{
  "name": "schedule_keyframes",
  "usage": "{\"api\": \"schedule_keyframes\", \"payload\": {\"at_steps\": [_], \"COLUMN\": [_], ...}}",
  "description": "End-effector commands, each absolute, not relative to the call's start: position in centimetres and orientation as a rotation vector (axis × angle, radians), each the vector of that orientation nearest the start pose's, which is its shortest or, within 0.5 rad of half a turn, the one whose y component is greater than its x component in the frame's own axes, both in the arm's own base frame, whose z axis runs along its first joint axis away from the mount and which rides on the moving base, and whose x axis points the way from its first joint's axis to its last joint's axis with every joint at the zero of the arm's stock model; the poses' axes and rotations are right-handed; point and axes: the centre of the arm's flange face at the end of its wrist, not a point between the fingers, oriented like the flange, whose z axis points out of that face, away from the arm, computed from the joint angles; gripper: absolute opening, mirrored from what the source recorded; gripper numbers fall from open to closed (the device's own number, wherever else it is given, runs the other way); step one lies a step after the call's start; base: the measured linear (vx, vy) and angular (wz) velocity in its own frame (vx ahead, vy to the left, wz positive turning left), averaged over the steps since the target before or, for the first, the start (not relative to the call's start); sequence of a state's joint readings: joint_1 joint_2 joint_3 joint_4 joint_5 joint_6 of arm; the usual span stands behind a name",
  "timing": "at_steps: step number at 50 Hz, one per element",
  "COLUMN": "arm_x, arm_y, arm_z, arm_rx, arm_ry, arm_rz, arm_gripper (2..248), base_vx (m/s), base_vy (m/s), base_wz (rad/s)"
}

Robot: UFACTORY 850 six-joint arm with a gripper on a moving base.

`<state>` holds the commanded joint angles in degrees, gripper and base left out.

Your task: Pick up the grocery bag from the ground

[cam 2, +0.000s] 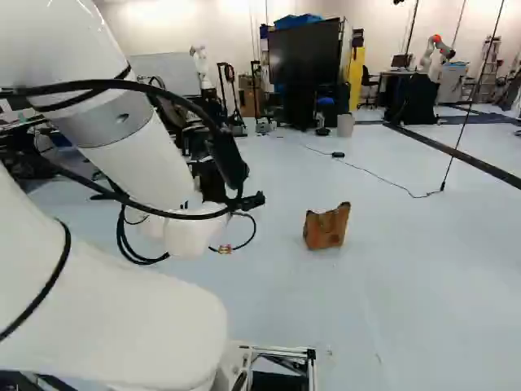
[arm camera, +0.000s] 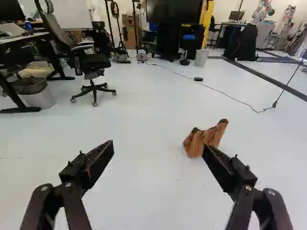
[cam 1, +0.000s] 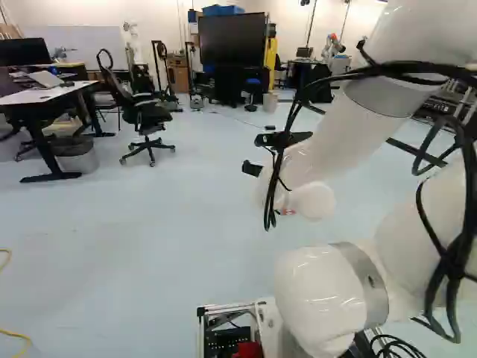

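In front of the black screen [cam 1: 231, 39], the left base view is showing the claw [cam 1: 252, 168] hanging above the floor [cam 1: 149, 246]. In the right base view, the brown grocery bag [cam 2: 326, 226] is resting on the floor, well nearer than the screen. In the wrist view, the claw is standing open, its fingers spreading wide; the bag is sitting ahead, beyond one fingertip, on the screen's near side.

No readable writing shows on anything in view.
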<state>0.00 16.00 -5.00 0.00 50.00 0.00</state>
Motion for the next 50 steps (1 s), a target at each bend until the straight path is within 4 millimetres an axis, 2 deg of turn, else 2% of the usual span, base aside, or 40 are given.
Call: {"api": "schedule_keyframes", "payload": {"at_steps": [13, 39, 50], "arm_x": [27.03, 27.03, 27.03], "arm_y": [0.0, 0.0, 0.0], "arm_z": [36.56, 36.56, 36.56], "arm_rx": [-2.558, -2.558, -2.558], "arm_ry": [0.0, 0.0, 0.0], "arm_rz": [-1.824, -1.824, -1.824], "arm_gripper": [247, 247, 247], "base_vx": [0.058, 0.231, 0.202], "base_vy": [-0.047, -0.077, -0.118], "base_wz": [0.02, -0.006, -0.274]}}
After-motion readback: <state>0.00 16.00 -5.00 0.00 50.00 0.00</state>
